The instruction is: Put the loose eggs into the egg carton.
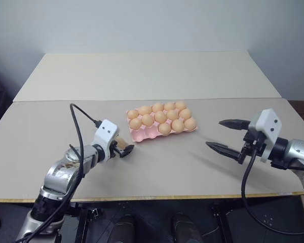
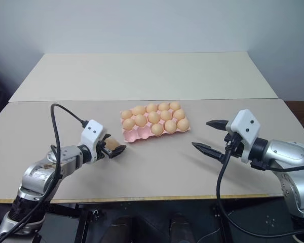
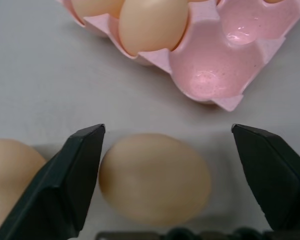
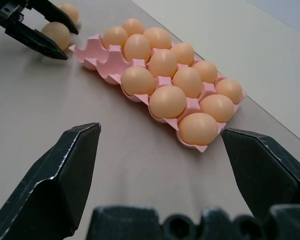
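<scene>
The pink egg carton (image 1: 141,134) lies mid-table with several tan eggs in it; two cups at its near-left corner (image 3: 210,80) are empty. One loose egg (image 3: 155,177) lies on the table just short of that corner. My left gripper (image 3: 168,128) is open around it, with one finger (image 3: 75,175) against its side and the other finger (image 3: 270,175) apart from it. A second loose egg (image 3: 10,175) lies right beside the first, outside the fingers. My right gripper (image 1: 214,133) hovers open to the right of the carton, with nothing between its fingers.
The carton sits on a beige table (image 1: 182,167) whose front edge (image 1: 192,196) is close to me. A second table (image 1: 147,76) adjoins behind it. A black cable (image 1: 80,126) loops above my left arm.
</scene>
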Available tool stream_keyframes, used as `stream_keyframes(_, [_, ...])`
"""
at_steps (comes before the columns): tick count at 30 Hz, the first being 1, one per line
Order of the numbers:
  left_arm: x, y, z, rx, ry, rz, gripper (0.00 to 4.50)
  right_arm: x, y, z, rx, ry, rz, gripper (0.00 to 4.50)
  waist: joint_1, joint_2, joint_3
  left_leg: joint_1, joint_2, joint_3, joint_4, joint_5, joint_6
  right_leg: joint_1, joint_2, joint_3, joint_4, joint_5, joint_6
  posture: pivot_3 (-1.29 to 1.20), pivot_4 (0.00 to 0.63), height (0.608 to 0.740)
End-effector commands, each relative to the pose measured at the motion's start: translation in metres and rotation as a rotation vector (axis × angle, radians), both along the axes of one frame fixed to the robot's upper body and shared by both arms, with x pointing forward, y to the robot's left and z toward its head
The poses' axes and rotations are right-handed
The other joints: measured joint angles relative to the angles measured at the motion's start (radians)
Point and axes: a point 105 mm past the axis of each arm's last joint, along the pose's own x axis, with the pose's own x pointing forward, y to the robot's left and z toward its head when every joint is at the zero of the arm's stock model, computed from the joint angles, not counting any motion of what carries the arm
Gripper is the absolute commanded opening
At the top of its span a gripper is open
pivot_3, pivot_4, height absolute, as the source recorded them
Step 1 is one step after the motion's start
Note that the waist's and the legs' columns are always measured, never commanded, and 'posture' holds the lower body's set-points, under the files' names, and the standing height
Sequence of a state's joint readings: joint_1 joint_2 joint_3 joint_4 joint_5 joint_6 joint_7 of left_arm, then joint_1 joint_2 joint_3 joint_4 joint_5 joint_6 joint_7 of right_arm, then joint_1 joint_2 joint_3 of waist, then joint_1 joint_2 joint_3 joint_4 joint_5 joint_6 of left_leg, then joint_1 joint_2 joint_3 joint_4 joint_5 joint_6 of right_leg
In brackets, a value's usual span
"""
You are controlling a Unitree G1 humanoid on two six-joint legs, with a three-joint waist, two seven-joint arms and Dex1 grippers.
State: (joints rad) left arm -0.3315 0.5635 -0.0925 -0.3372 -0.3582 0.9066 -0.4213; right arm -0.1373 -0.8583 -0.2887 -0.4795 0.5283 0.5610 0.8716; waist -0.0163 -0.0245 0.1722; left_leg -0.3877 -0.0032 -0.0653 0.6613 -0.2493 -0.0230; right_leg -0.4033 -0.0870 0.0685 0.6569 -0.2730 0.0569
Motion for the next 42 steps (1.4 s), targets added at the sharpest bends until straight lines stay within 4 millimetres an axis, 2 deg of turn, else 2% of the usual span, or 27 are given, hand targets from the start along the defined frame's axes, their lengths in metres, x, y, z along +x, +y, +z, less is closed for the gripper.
stream_keyframes(1, [0.001, 0.0, 0.006, 0.007, -0.011, -0.01, 2.98, -0.002, -0.002, 0.014, 0.006, -0.054, -0.016, 4.5, -0.001, 0.0, 0.0, 0.0, 0.0, 0.0, 0.0, 0.0, 0.0, 0.0, 0.0, 0.0, 0.0, 0.0, 0.0, 0.0, 0.15, 0.74])
stream_keyframes(3, [0.0, 0.001, 0.007, 0.006, -0.015, -0.012, 2.36, -0.002, -0.003, 0.015, 0.008, -0.057, -0.023, 4.5, -0.001, 0.0, 0.0, 0.0, 0.0, 0.0, 0.0, 0.0, 0.0, 0.0, 0.0, 0.0, 0.0, 0.0, 0.0, 0.0, 0.15, 0.74])
stream_keyframes(5, [-0.001, 0.002, 0.007, 0.008, -0.021, -0.009, 2.11, -0.001, -0.003, 0.015, 0.01, -0.059, -0.026, 4.5, 0.0, 0.0, 0.0, 0.0, 0.0, 0.0, 0.0, 0.0, 0.0, 0.0, 0.0, 0.0, 0.0, 0.0, 0.0, 0.0, 0.15, 0.74])
stream_keyframes(10, [0.001, 0.005, 0.013, -0.008, -0.059, 0.003, 2.11, 0.0, -0.002, 0.014, 0.015, -0.061, -0.029, 4.5, 0.0, 0.0, 0.0, 0.0, 0.0, 0.0, 0.0, 0.0, 0.0, 0.0, 0.0, 0.0, 0.0, 0.0, 0.0, 0.0, 0.15, 0.74])
stream_keyframes(13, [0.004, 0.002, 0.024, -0.049, -0.112, -0.026, 2.11, 0.001, 0.0, 0.013, 0.025, -0.067, -0.032, 4.5, 0.001, 0.0, 0.0, 0.0, 0.0, 0.0, 0.0, 0.0, 0.0, 0.0, 0.0, 0.0, 0.0, 0.0, 0.0, 0.0, 0.15, 0.74])
stream_keyframes(19, [-0.001, -0.021, 0.072, -0.245, -0.247, -0.172, 2.11, -0.002, 0.001, 0.012, 0.035, -0.071, -0.037, 4.5, 0.002, 0.0, 0.0, 0.0, 0.0, 0.0, 0.0, 0.0, 0.0, 0.0, 0.0, 0.0, 0.0, 0.0, 0.0, 0.0, 0.15, 0.74])
stream_keyframes(22, [-0.003, -0.034, 0.083, -0.293, -0.256, -0.246, 2.11, -0.002, 0.002, 0.012, 0.039, -0.077, -0.045, 4.5, 0.002, 0.0, 0.0, -0.001, 0.0, 0.0, 0.001, 0.0, 0.0, 0.0, -0.001, 0.0, 0.0, 0.0, 0.0, 0.0, 0.15, 0.74])
stream_keyframes(28, [0.01, -0.057, 0.085, -0.319, -0.256, -0.309, 2.11, -0.003, 0.004, 0.013, 0.053, -0.093, -0.055, 4.5, 0.002, 0.0, 0.0, 0.0, 0.0, 0.0, 0.001, 0.0, 0.0, 0.0, 0.0, 0.0, 0.0, 0.0, 0.0, 0.0, 0.15, 0.74])
stream_keyframes(33, [0.033, -0.076, 0.068, -0.288, -0.225, -0.288, 2.11, -0.003, 0.004, 0.014, 0.06, -0.106, -0.065, 4.5, 0.003, -0.001, 0.0, -0.001, -0.001, 0.0, 0.001, 0.0, 0.0, 0.001, 0.0, 0.0, 0.0, 0.0, 0.0, 0.0, 0.15, 0.74])
stream_keyframes(38, [0.044, -0.088, 0.057, -0.245, -0.215, -0.305, 2.11, -0.004, 0.004, 0.015, 0.064, -0.114, -0.078, 4.5, 0.001, -0.001, 0.0, -0.001, 0.0, 0.0, 0.002, 0.0, 0.0, 0.0, 0.0, 0.0, 0.0, 0.0, 0.0, 0.0, 0.15, 0.74])
stream_keyframes(42, [0.046, -0.091, 0.057, -0.234, -0.209, -0.32, 3.34, -0.005, 0.005, 0.015, 0.071, -0.119, -0.086, 4.5, 0.001, -0.001, 0.0, -0.001, -0.001, 0.0, 0.002, 0.0, 0.0, 0.0, 0.0, 0.0, 0.0, 0.0, 0.0, 0.0, 0.15, 0.74])
